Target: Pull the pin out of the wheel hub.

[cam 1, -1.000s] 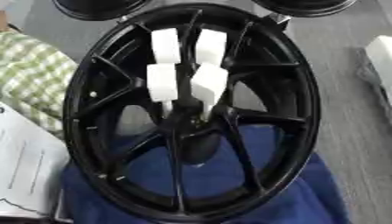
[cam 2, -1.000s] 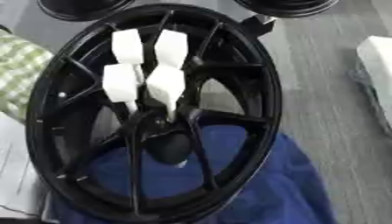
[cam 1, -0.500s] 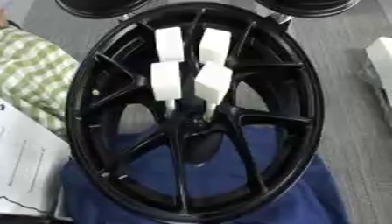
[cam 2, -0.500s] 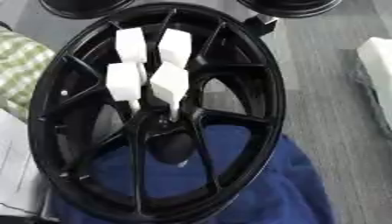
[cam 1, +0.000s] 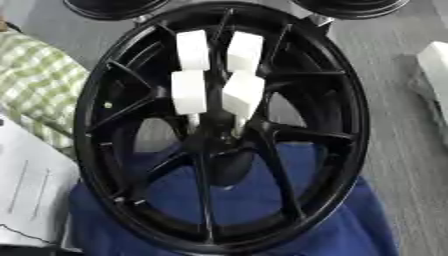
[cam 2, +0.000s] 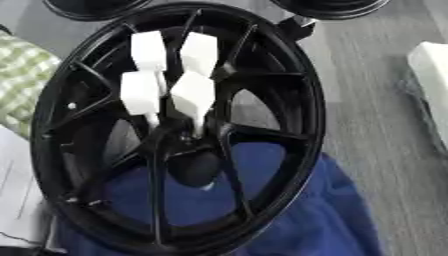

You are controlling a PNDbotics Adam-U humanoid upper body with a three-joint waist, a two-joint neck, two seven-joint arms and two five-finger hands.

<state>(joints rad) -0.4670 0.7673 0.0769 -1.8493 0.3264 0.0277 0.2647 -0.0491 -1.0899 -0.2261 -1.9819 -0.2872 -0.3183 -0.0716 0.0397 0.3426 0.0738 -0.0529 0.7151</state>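
A black multi-spoke wheel hub (cam 1: 348,150) lies flat and fills most of both views, resting on a blue cloth (cam 1: 350,230). Several pins with white block heads stand near its centre. Two upper heads (cam 1: 192,49) (cam 1: 245,51) sit side by side. Below them, two more heads (cam 1: 188,92) (cam 1: 242,94) show thin pale stems running down into the dark centre boss (cam 1: 214,135). Neither of my hands shows in either view.
A green checked cloth (cam 1: 35,85) lies to the left and white paper (cam 1: 26,195) at the lower left. A white object (cam 2: 430,75) sits at the right edge. Two dark round parts (cam 1: 114,6) (cam 1: 354,6) lie beyond the hub on a grey surface (cam 2: 367,110).
The whole picture has shifted a little, so the camera moved. The hub and the white-headed pins keep the same places relative to each other.
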